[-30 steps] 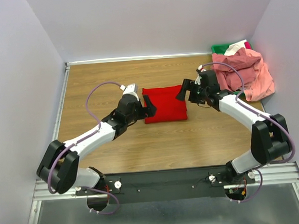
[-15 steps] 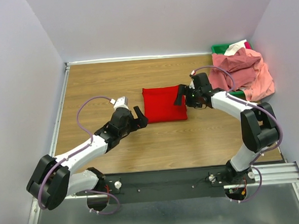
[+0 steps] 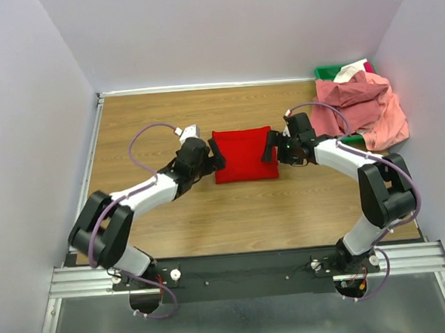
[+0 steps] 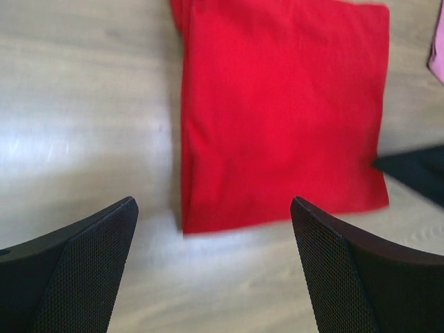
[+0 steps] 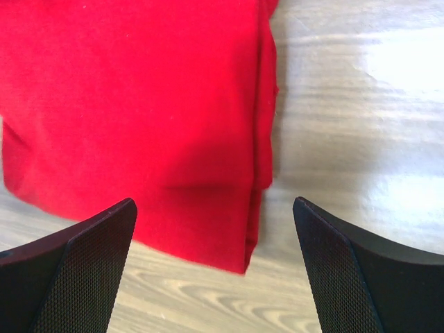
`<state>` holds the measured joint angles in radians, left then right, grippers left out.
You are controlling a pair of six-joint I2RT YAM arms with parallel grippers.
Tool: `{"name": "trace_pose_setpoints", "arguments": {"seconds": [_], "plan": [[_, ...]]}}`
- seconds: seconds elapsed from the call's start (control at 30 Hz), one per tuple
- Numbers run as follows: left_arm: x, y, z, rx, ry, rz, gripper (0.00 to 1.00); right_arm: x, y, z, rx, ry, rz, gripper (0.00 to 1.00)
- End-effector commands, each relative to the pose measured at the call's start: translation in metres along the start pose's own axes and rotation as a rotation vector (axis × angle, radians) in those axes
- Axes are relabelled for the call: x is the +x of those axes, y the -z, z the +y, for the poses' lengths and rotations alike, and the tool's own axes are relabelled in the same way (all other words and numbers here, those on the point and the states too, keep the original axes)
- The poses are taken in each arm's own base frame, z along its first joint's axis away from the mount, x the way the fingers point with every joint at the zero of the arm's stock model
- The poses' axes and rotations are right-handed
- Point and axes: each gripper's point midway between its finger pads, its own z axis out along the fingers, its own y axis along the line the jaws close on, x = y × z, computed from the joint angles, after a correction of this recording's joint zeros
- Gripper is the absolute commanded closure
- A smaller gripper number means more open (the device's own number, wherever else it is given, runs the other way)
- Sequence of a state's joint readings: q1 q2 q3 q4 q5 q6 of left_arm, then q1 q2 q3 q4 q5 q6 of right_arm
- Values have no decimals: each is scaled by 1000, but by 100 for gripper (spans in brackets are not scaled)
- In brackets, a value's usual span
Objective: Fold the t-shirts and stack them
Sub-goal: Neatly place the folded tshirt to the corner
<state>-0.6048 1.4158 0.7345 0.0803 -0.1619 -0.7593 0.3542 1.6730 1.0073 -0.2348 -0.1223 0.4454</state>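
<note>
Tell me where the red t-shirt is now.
Top view: the red t-shirt lies folded at the centre of the table, between the open left gripper and open right gripper, pink shirts heaped to its right.

I see wooden table (image 3: 173,222) | folded red t-shirt (image 3: 244,154) flat mid-table | green bin (image 3: 326,72) far-right corner, under heaped pink t-shirts (image 3: 366,109)
</note>
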Motion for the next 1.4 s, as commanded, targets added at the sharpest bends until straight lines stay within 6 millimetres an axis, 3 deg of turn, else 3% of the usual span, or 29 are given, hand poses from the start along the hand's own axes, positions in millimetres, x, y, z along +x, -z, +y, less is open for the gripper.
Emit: {"name": "trace_pose_setpoints", "arguments": {"seconds": [0.0, 0.2, 0.43, 0.5, 0.57, 0.6, 0.77, 0.93, 1.1, 1.17, 1.2, 1.27, 1.3, 1.33, 1.37], "plan": [[-13, -34, -9, -3, -42, 8, 3, 1, 18, -6, 37, -18, -37, 0], [0, -74, -3, -73, -65, 89, 23, 4, 39, -4, 21, -29, -80, 0], [24, -98, 17, -158, -70, 168, 49, 5, 50, -4, 13, -33, -105, 0], [24, -106, 19, -180, -78, 169, 64, 4, 51, -4, 12, -33, -109, 0], [26, -111, 23, -201, -89, 177, 93, 5, 52, -4, 12, -28, -110, 0], [25, -115, 22, -209, -102, 187, 100, 5, 52, -5, 13, -27, -109, 0], [10, -126, 28, -286, -132, 156, 100, 3, 56, -5, 15, -18, -125, 0], [-26, -134, 35, -349, -135, 105, 100, 1, 59, -9, 29, -13, -141, 0], [-88, -130, 76, -472, -155, 6, 100, 1, 63, -13, 49, -7, -158, 0], [-109, -129, 83, -461, -181, -10, 100, -1, 63, -12, 51, -4, -162, 0], [-129, -127, 92, -463, -216, -41, 100, -2, 63, -12, 51, 2, -162, 0], [-150, -123, 108, -489, -250, -78, 100, -1, 61, -13, 54, 6, -157, 0], [-166, -121, 124, -507, -248, -91, 100, -3, 61, -18, 81, 4, -168, 0], [-167, -124, 119, -475, -275, -82, 100, -4, 61, -19, 87, 6, -171, 0], [-174, -125, 128, -432, -292, -54, 100, -4, 59, -21, 98, 6, -168, 0]]}}
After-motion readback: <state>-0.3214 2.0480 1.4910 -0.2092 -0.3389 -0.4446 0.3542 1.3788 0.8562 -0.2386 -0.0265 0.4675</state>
